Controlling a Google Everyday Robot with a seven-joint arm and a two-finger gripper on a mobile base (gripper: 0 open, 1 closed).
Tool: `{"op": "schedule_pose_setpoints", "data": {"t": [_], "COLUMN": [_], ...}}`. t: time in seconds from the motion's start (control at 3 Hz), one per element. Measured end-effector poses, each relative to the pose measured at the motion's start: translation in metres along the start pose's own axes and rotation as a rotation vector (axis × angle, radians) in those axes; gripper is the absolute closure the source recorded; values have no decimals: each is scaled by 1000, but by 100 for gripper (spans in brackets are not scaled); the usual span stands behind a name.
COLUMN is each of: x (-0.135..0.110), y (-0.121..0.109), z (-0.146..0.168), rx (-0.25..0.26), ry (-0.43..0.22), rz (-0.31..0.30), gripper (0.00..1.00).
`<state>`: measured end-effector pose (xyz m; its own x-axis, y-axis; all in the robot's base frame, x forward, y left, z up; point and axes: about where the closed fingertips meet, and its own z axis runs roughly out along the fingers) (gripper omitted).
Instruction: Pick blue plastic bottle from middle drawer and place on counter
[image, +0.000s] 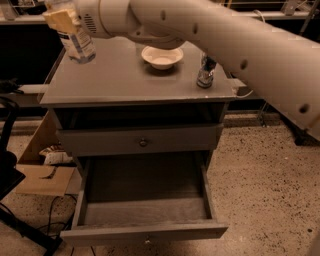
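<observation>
The gripper, clamped on the blue plastic bottle at the desk's front-left part (close to the left edge), could release it tilted, toppling it off.

No readable text, brand, number or sign anywhere. The bottle has a pale blue-white label, but no letters on it can be made out. It sits in the gripper, which is clamped on its upper part at the top left, over the front left part of the counter. The can on the counter's right side shows a dark and silvery print, illegible. The bowl is plain white. The arm carries only dark round dots, no lettering. The box on the floor at left shows no legible markings.
</observation>
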<state>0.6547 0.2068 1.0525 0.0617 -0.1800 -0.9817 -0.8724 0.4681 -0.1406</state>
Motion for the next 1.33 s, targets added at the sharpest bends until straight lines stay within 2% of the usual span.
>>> {"op": "schedule_pose_setpoints", "data": {"t": [0.33,0.67,1.0,1.33], "x": [36,36,52,82], "y": [-11,-11,-7,-5], "z": [42,41,45,57], "rx": [18,18,13,33], "ry": [48,47,38,52], "rz": [40,39,65,87], "gripper": [100,100,100,100]}}
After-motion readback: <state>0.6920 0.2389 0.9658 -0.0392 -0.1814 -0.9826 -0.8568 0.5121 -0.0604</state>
